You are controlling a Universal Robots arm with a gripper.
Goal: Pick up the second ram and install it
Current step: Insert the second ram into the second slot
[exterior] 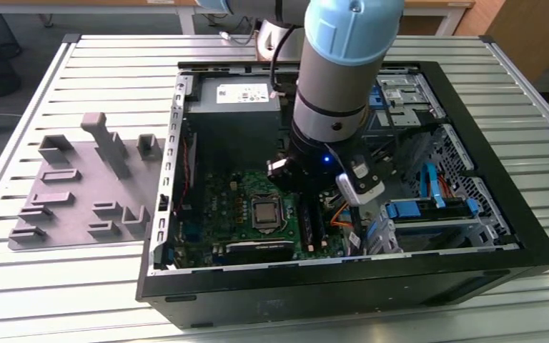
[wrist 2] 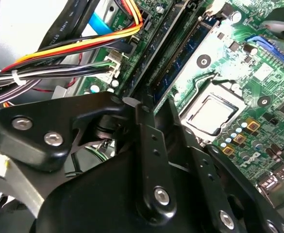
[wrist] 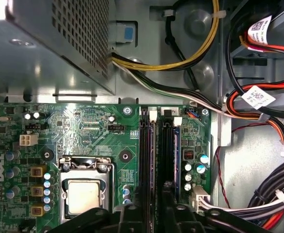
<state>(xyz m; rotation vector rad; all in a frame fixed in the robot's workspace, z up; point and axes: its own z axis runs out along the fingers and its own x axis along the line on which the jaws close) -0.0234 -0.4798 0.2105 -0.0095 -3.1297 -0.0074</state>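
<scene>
The second ram (wrist: 151, 160) is a thin blue-green stick with dark chips (wrist 2: 180, 58). It stands on edge in the long black slot second from the processor socket (wrist: 83, 194). My gripper (wrist: 154, 213) is low inside the open computer case (exterior: 503, 236), above the motherboard. It is part open around the near end of the stick, with one black finger (wrist 2: 146, 141) on either side. In the exterior view the gripper (exterior: 303, 189) hangs under the grey wrist, just right of the socket. Where the pads are beside the stick is hidden.
Another blue stick (wrist: 176, 155) stands two slots further from the socket. Cable bundles (wrist: 258, 107) crowd that side. The power supply (exterior: 236, 96) fills the case's far end. A blue drive bay (exterior: 417, 207) is at the exterior view's right, grey fixture blocks (exterior: 83, 186) at its left.
</scene>
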